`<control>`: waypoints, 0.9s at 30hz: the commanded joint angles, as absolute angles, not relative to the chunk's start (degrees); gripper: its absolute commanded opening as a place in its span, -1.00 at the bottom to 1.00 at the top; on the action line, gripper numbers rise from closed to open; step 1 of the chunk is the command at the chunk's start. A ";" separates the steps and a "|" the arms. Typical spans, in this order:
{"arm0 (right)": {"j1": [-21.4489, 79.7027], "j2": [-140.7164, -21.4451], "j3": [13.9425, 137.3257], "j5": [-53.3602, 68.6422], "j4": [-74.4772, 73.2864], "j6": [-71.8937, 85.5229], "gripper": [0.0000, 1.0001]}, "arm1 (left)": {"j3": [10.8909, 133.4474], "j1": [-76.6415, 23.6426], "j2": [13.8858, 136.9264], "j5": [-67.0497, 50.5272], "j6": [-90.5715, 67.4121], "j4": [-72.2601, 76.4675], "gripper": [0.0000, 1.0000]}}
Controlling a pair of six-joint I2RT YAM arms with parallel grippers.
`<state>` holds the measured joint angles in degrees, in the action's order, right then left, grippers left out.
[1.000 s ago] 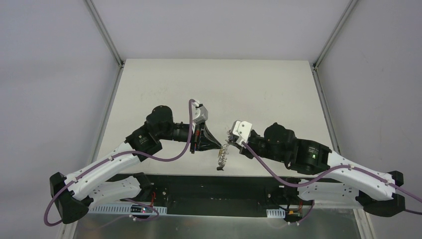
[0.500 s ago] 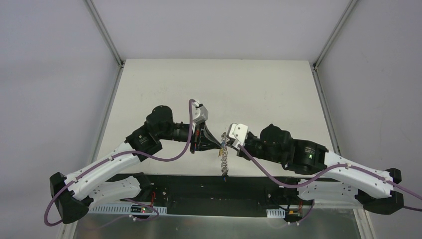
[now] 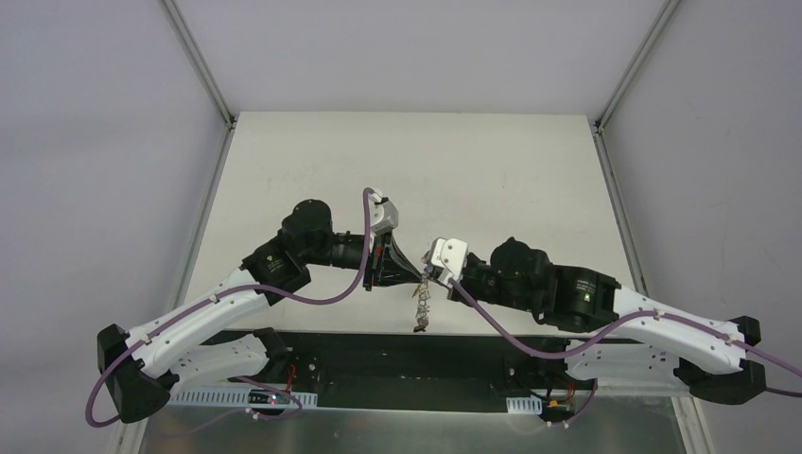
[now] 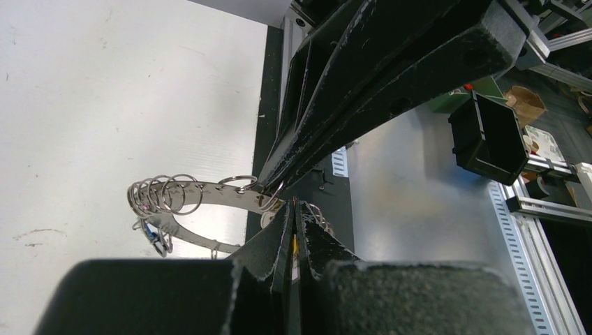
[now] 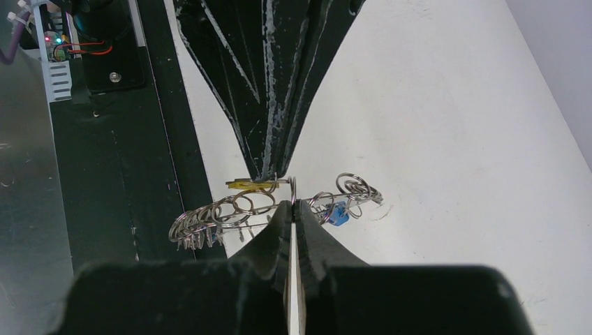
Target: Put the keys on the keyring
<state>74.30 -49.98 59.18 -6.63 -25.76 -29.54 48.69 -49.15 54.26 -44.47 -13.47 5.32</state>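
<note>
Keyring [image 3: 421,307] hangs from the two meeting tips, with the blue key [image 5: 338,217] among its loops just right of your right gripper [image 5: 293,206]. That gripper is clamped tight on one small loop. Your left gripper [image 3: 417,277], tip to tip with it, is pinched closed on the yellow key [image 5: 255,184]. The table [image 3: 407,161] edge runs right under the tips, and tabletop stretches wide beyond them.
</note>
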 commanded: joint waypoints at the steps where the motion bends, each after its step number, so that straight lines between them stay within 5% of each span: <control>1: 75.04 -50.14 61.30 -6.67 -21.96 -30.51 -1.00 | 50.06 -49.35 53.97 -44.29 -13.10 7.49 -1.00; 27: 78.42 -48.15 61.35 -6.52 -22.51 -30.67 -1.00 | 50.50 -49.38 54.41 -42.85 -12.32 5.70 -1.00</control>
<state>77.32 -49.82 59.18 -6.76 -26.87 -30.28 48.71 -49.15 54.33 -44.31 -13.43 4.67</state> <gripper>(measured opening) 0.009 0.002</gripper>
